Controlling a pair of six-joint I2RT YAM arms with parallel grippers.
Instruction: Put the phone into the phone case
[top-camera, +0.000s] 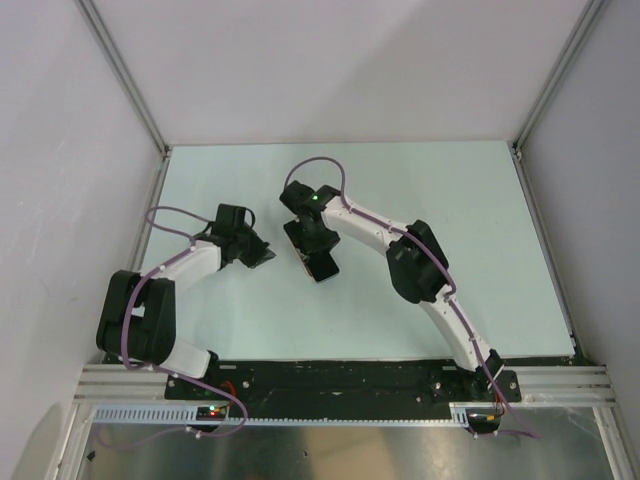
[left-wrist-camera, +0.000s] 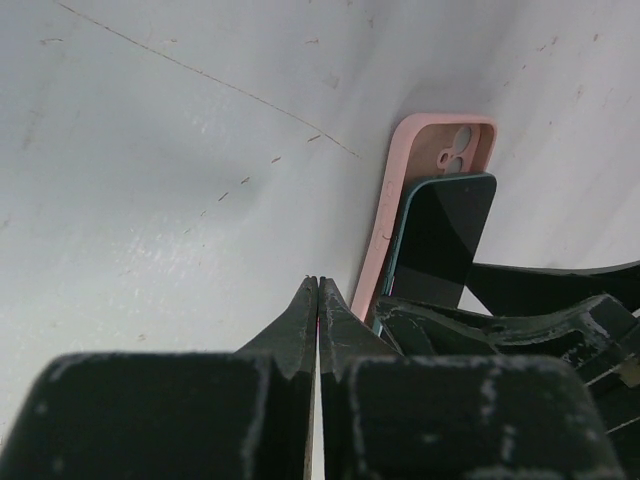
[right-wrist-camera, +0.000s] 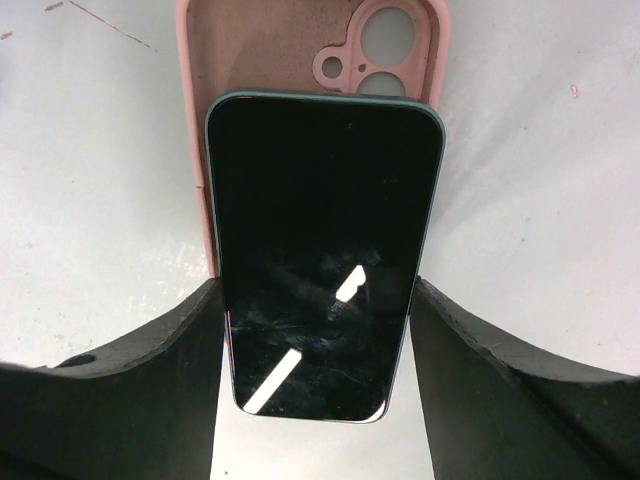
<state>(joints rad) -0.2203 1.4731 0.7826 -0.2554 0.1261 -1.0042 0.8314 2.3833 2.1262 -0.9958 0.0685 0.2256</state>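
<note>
I am looking down at a pale table (top-camera: 450, 200) with plain white walls around it. The two arms are bolted at the near edge and both reach out toward the middle.

The left gripper (left-wrist-camera: 318, 292) sits low over the table, just to the left of the work. Its jaws are pressed tight together and hold nothing.

A little farther out and to the right is the right gripper (right-wrist-camera: 315, 300). Its jaws stand wide, one on each long side of the phone (right-wrist-camera: 320, 230), and they pinch it between them. The phone faces up, with its dark glass showing the lights.

Under the phone lies the pink phone case (right-wrist-camera: 260, 50), open side up, flat on the table. The phone is over the case, and its long sides look lined up with the case's, but it sits too far toward the near end. At the far end I can see the inside of the case and its camera hole (right-wrist-camera: 385, 40) uncovered.

So I think the job is about half done. The phone is picked up and brought over the case. It is not pushed in yet. I think it has to slide toward the far end until its top meets the rim, then get pressed down flat so the edges snap around it. I cannot tell if the near end is inside the rim, because the fingers hide it.
</note>
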